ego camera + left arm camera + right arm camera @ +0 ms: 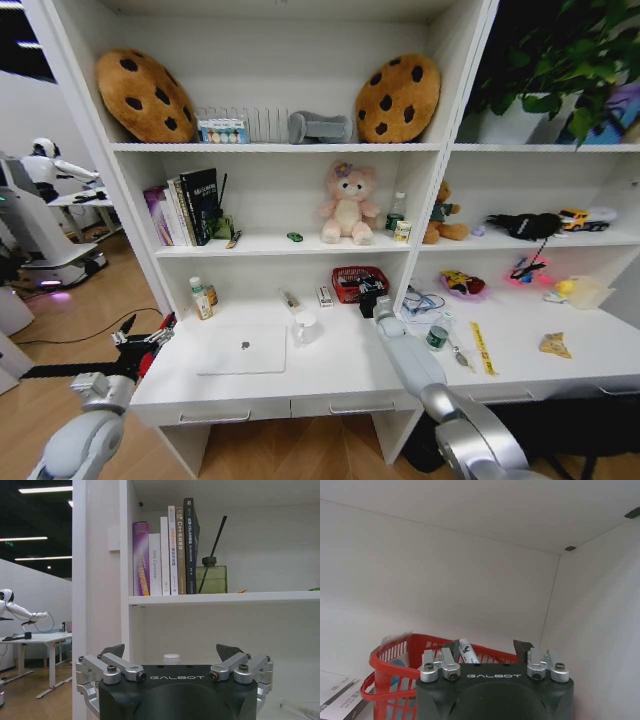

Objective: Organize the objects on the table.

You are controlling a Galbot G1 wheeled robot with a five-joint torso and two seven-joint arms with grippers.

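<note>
Head: laptop (242, 350) lies flat on desk (340, 375), cup (306, 328) just right of it, tin (437, 337) further right; most items not yet sorted. Right gripper (371, 299) sits beyond cup, at red basket (358, 281).

L wrist: left gripper (172, 652) wide, empty, off desk's left end.

R wrist: right gripper (489, 648) part-open round a white marker (468, 651); grip unclear.

Silver laptop (242, 350) lies shut and flat on the white table (340, 375), near its left front. A greenish tin (437, 337) stands upright to the right. Tiny green car (294, 237) sits up on the shelf, beside the pink plush toy. A pen (291, 299) lies at the table's back.
</note>
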